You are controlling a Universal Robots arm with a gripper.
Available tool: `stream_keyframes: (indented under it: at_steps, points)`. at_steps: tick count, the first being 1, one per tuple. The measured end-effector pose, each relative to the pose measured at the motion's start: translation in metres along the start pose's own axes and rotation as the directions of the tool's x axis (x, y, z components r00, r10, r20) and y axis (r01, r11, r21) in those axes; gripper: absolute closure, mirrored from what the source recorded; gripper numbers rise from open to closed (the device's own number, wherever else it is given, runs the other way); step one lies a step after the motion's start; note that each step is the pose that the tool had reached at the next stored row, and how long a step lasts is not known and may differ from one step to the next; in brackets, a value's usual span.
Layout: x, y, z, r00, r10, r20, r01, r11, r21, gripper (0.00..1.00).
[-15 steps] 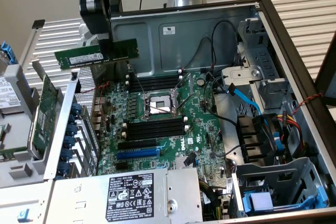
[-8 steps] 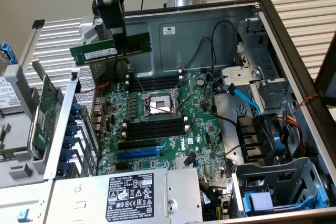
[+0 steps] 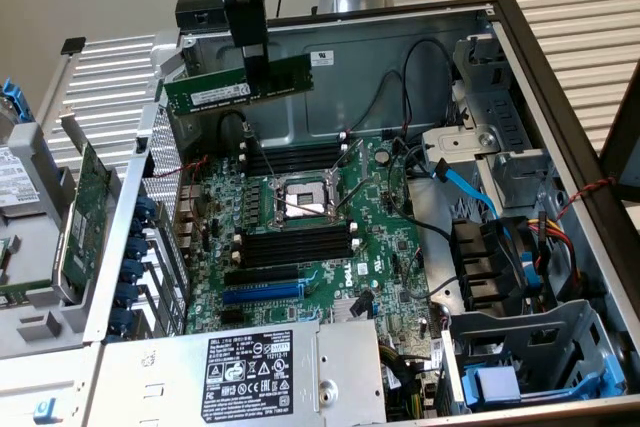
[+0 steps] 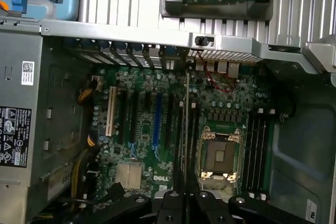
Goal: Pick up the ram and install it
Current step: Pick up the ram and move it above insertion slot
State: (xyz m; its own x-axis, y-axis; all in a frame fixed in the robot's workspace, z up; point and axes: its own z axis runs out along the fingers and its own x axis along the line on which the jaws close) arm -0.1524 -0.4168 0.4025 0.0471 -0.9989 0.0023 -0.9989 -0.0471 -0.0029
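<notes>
The ram (image 3: 205, 94) is a long green stick with a white label. It hangs lengthwise in the air above the open computer case, over the rear part of the motherboard (image 3: 330, 267). My gripper (image 3: 256, 75) comes down from above and is shut on the stick near its middle. In the wrist view the ram (image 4: 187, 129) appears edge-on as a thin line running out from between my fingers (image 4: 170, 203), above the motherboard (image 4: 142, 129). Black memory slots with white end clips (image 3: 295, 159) (image 3: 297, 244) lie on either side of the CPU socket (image 3: 300, 199), below the stick.
A green expansion card (image 3: 85, 217) stands in a grey tray at the exterior view's left. The power supply (image 3: 260, 372) fills the near corner of the case. Blue and black cables (image 3: 470, 187) and a drive cage (image 3: 540, 347) crowd the exterior view's right side.
</notes>
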Motion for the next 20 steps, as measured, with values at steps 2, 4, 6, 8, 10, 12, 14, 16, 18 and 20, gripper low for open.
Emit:
stream_keyframes:
  at_steps: [2,4,6,8,10,12,14,16,18,20]
  points:
    - [-0.002,-0.0029,0.001,1.0,0.0,0.0002,0.0,1.0,0.0002,0.87]
    - [-0.003,-0.0051,0.0012,1.0,0.002,0.0003,-0.002,1.0,0.0001,0.87]
    - [-0.005,-0.0073,0.0014,1.0,0.004,0.0006,-0.004,1.0,0.0001,0.87]
    - [-0.005,-0.0092,0.0021,1.0,0.009,0.001,-0.009,1.0,0.0001,0.87]
    - [-0.006,-0.0111,0.003,0.9999,0.015,0.0017,-0.015,0.9999,0.0001,0.87]
    - [-0.006,-0.013,0.0042,0.9998,0.02,0.0032,-0.02,0.9998,0.0002,0.87]
    - [-0.007,-0.0148,0.0055,0.9997,0.023,0.0052,-0.023,0.9997,-0.0008,0.87]
    - [-0.009,-0.0164,0.0064,0.9997,0.023,0.0086,-0.023,0.9997,-0.0097,0.87]
    - [-0.013,-0.0183,0.0066,0.9997,0.023,0.0109,-0.023,0.9996,-0.0169,0.87]
    - [-0.018,-0.0212,0.0067,0.9997,0.023,0.0108,-0.023,0.9996,-0.017,0.87]
